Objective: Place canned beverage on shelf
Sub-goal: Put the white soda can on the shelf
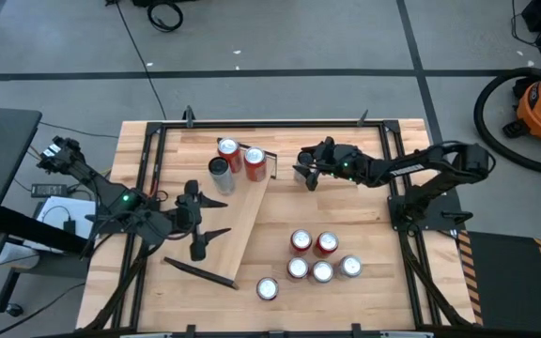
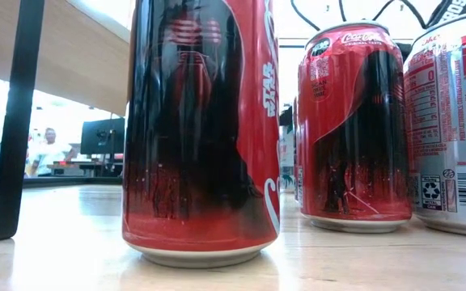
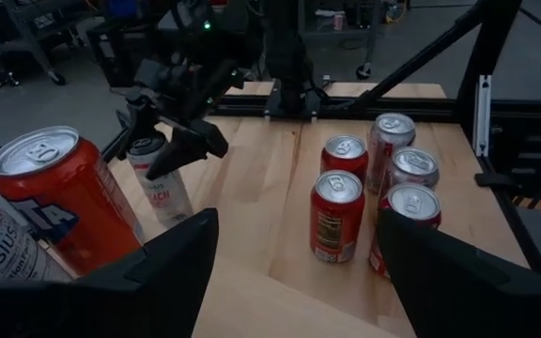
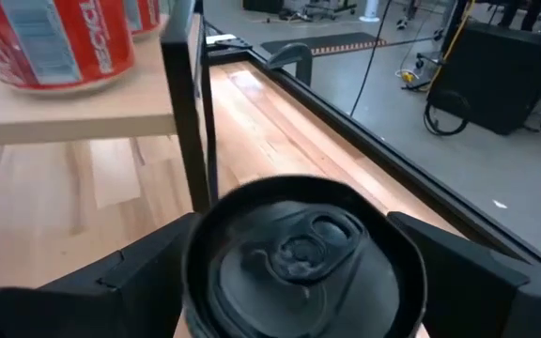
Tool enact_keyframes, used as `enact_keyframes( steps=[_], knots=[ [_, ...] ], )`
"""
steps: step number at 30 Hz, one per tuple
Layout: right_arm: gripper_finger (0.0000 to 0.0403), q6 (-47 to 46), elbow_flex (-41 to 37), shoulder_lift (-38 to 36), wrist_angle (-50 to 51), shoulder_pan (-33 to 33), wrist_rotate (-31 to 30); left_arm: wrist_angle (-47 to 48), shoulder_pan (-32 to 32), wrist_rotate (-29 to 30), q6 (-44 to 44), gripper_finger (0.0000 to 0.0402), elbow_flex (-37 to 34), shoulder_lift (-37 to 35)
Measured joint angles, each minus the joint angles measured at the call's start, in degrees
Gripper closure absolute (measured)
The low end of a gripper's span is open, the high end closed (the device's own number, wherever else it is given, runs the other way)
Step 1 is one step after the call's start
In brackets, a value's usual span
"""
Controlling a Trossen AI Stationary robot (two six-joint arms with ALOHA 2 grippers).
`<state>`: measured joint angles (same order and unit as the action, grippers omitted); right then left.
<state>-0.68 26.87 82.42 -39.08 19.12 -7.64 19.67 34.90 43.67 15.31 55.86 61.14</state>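
The shelf [image 1: 242, 221] is a pale plank lying slantwise across the table, raised on a dark bar [image 4: 188, 103] at its end. Three cans [image 1: 233, 160] stand on its far end. My right gripper [image 1: 303, 173] is just right of that end, shut on a pale, dark-topped can [image 3: 162, 188], also seen from above in the right wrist view [image 4: 299, 253]. My left gripper [image 1: 205, 219] hovers open by the shelf's middle, with nothing between its fingers [image 3: 158, 272]. My right gripper pinches the can between its two fingers, one on each side of the can's upper wall [image 4: 200, 263], close below the rim. The fingers come nearly level from the table's right side, slanting slightly down. The can stands upright; whether its base is on the table I cannot tell.
Several cans [image 1: 319, 255] stand grouped near the table's right front, and one can [image 1: 268, 288] stands alone by the shelf's near end. The low view shows them close up [image 2: 201, 129]. A black frame [image 1: 393, 150] rims the table. A person [image 2: 51, 149] sits far behind.
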Motion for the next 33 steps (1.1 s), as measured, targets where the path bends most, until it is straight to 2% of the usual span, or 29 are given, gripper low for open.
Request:
enact_keyframes(
  steps=[6,13,22,26,33],
  knots=[
    [0.0057,0.45,0.00,-0.25,0.07,-0.23,-0.11,3.62,1.12,-4.73,1.78,0.0100,0.00,0.92],
    [0.0060,0.47,0.00,-0.29,0.16,-2.01,-0.29,2.47,1.86,-4.81,0.62,0.0100,0.00,1.18],
    [0.0140,0.91,0.00,-0.29,0.18,-2.02,0.03,1.95,1.54,-4.60,0.49,0.0100,0.00,1.16],
    [0.0141,0.93,0.00,-0.29,0.18,-2.02,0.62,1.96,1.54,-4.62,0.37,0.0100,0.00,1.16],
    [0.0127,-1.22,1.78,-0.47,1.73,-3.51,5.34,1.95,1.52,-4.46,0.36,0.0100,0.00,1.16]
  ],
)
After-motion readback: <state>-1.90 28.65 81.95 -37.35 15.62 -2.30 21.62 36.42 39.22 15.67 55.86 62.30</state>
